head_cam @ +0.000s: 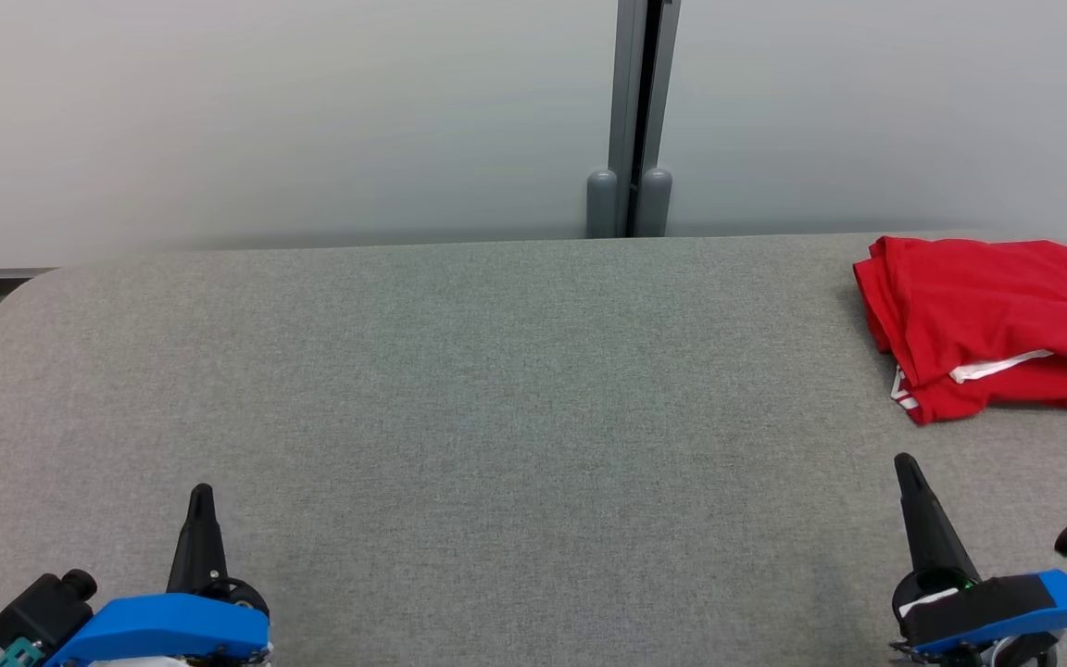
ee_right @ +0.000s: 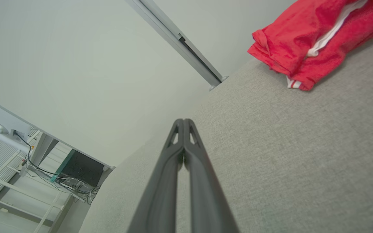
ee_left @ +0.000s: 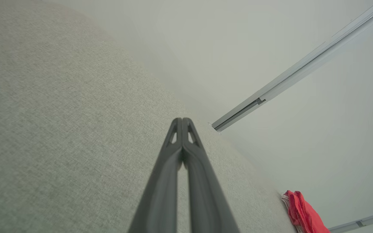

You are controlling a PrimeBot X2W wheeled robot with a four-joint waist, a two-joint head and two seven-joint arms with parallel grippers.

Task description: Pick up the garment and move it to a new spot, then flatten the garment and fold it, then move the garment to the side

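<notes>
Right gripper (head_cam: 904, 460): closest to the lens along with its twin, low over the grey padded table (head_cam: 496, 389). Both long fingers are pressed flat together, nothing pinched.
Left gripper (head_cam: 201, 491): same deal, fingers squeezed tight with nothing between them, pointing straight ahead.
Garment (head_cam: 997, 324): red with white trim, in a loosely folded heap on the table. It sits ahead of the right gripper's tips and a bit to their outer side, clear of them, and way across from the left one.
Long axis: the heap runs sideways, roughly crosswise to the right fingers. It carries on past the edge of the head view, so no idea where it ends.
Nearer arm: right, easily. Left would have to cross the whole table.
Arm pose: both sit at the near edge, fingers forward. The right one leans slightly inward, away from the cloth.
Next move, my guess: right arm goes forward and outward, and has to spread those fingers before grabbing the near hem with the white stripe.
Stage: hard to call, it kinda looks folded and parked at the side already.
</notes>
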